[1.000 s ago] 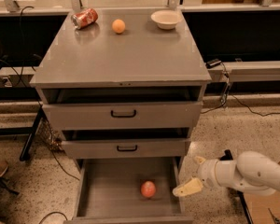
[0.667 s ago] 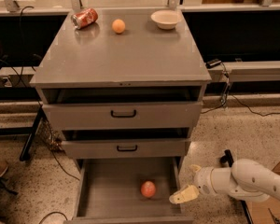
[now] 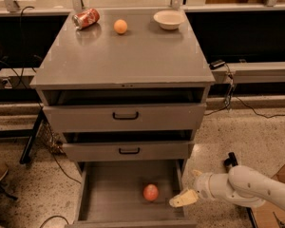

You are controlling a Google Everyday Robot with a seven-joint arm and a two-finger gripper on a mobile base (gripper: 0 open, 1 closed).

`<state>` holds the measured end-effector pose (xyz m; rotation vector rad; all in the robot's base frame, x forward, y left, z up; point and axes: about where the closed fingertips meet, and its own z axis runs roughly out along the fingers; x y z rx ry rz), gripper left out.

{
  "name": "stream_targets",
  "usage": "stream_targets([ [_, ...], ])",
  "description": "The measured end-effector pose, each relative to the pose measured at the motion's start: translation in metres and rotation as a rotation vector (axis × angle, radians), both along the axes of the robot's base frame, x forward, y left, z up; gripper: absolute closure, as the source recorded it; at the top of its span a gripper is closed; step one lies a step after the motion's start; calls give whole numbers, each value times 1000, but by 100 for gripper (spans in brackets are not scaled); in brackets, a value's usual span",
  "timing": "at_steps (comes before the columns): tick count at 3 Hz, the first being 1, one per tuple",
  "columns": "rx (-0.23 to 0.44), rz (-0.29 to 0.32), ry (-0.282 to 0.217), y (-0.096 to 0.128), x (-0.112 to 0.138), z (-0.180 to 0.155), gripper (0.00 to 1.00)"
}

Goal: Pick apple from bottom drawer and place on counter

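- Grey metal makes up the three-drawer cabinet point(image 3: 85, 119), which stands on a speckled floor point(image 3: 19, 194) with dark cables trailing at its left side.
- Red soda can point(image 3: 86, 18), dented, lies on its side at the back left of the counter point(image 3: 128, 61).
- Orange fruit point(image 3: 120, 26) sits just to the right of the can, apart from it.
- Pale bowl point(image 3: 169, 19) stands upright at the back right of the counter, well apart from the fruit.
- Top drawer point(image 3: 171, 118) and middle drawer point(image 3: 95, 151) each carry a black handle and show a dark gap above the front panel.
- Bottom drawer point(image 3: 109, 194) is pulled fully out, its flat floor exposed.
- Apple point(image 3: 150, 192), reddish-pink, rests on the floor of the bottom drawer, right of centre and toward the front edge. Nothing touches it.
- Gripper point(image 3: 183, 187) hangs low at the right front corner of the bottom drawer, just right of the apple. Its two cream fingers point(image 3: 183, 198) are spread apart with nothing between them. The lower fingertip points at the apple, near it but not in contact.
- White arm point(image 3: 247, 189) runs from the gripper to the right edge of the view, low over the floor.
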<state>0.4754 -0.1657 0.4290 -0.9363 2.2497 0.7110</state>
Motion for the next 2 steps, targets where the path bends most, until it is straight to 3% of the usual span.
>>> stream_targets([
  [1,-17,-39,12,1,18,-57,0],
  [2,-36,-38,18,14,30,-106,0],
])
